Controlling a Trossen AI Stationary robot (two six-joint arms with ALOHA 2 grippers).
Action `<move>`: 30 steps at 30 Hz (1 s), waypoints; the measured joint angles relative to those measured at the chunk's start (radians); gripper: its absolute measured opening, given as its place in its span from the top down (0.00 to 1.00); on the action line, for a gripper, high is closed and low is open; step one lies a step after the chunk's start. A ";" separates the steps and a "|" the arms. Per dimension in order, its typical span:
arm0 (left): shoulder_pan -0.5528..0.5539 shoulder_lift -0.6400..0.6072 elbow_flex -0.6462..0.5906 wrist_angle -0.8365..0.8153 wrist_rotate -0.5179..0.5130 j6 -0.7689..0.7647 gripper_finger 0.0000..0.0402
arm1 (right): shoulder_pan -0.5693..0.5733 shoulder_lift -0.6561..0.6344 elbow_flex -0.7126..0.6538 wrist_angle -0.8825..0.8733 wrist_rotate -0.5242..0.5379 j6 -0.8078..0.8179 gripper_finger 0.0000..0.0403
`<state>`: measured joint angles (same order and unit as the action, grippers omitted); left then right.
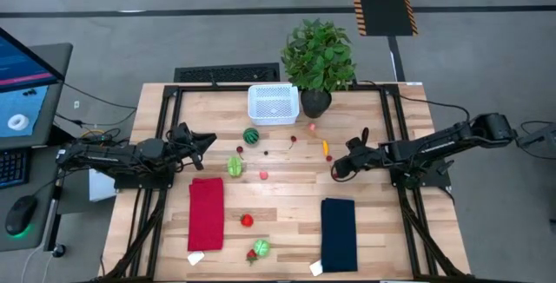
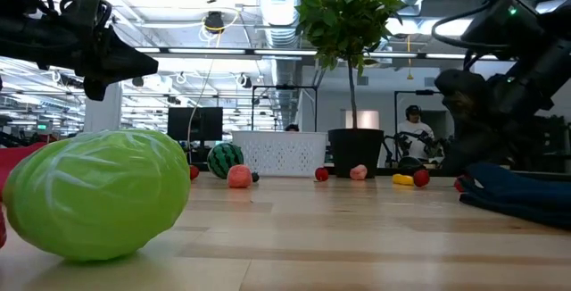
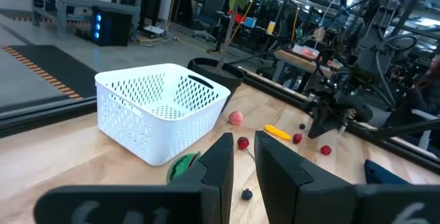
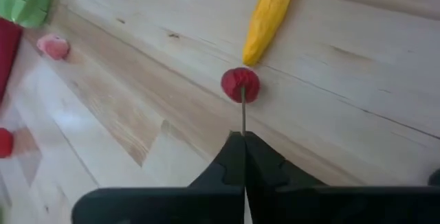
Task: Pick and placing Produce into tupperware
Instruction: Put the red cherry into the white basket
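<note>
Near the bench's right-centre, the right end effector is closed on the thin stem of a small red fruit resting beside a yellow piece, so the pick looks under way; next it calls for a lift and carry to the white basket, while the left end effector waits, narrowly parted.

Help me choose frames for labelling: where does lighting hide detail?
Low view: ceiling lights behind leave the left gripper a dark silhouette. High view: even light, no glare on the white basket. Right wrist view: cherry evenly lit, its stem in the shut right gripper.
</note>
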<state>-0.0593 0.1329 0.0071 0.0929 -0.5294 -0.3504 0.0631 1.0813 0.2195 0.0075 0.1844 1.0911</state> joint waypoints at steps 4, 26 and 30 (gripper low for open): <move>0.000 0.000 0.000 0.000 0.000 0.000 0.88 | 0.000 0.000 0.000 0.025 0.000 -0.019 0.97; 0.000 0.000 0.000 0.000 0.000 0.000 0.88 | -0.183 0.113 0.290 0.056 -0.005 -0.446 0.97; 0.000 0.000 0.000 0.000 0.000 0.000 0.88 | -0.224 0.212 0.372 0.056 -0.025 -0.519 0.97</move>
<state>-0.0593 0.1329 0.0071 0.0931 -0.5297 -0.3508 -0.1613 1.2935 0.5916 0.0640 0.1594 0.5724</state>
